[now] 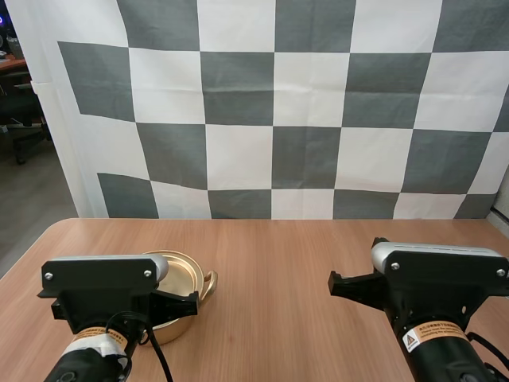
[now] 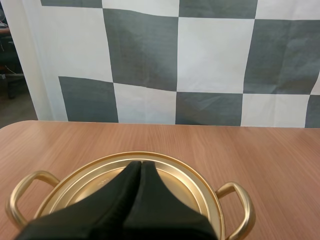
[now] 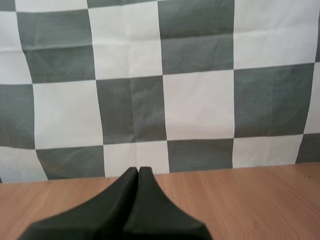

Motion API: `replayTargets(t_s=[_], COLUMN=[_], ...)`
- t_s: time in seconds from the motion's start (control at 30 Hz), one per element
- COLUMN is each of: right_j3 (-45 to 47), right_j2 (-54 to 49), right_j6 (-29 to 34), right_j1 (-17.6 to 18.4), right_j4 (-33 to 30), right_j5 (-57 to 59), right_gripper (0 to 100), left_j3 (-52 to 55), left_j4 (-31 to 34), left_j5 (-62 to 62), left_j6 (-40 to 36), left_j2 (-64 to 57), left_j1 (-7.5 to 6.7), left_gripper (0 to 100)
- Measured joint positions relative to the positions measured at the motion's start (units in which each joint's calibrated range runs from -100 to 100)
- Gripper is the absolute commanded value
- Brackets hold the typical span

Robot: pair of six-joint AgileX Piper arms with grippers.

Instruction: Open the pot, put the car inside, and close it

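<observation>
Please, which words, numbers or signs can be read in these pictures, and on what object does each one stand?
right arm sticker: a warning triangle beside print too small to read.
left arm sticker: mostly hidden, nothing readable.
pot lid: plain gold metal, no text.

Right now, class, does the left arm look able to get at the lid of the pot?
Probably yes. The left gripper hangs just over the lid, with nothing between them. It is shut, though, so it would need to open first.
</observation>
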Motion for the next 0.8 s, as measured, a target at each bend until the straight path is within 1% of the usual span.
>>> replayTargets(t_s=[0.2,0.4,0.8], right_j3=[0.00,0.00,0.00], right_j2=[0.00,0.00,0.00], right_j6=[0.00,0.00,0.00], right_j1=[0.00,0.00,0.00], right_j4=[0.00,0.00,0.00], right_j5=[10.23,13.86,14.10], right_gripper=[0,0,0], left_j3=[0.00,0.00,0.00], left_j4=[0.00,0.00,0.00], left_j5=[0.00,0.00,0.00], left_j6=[0.00,0.00,0.00], left_j2=[0.00,0.00,0.00], left_j1=[0.00,0.00,0.00], left_gripper=[0,0,0])
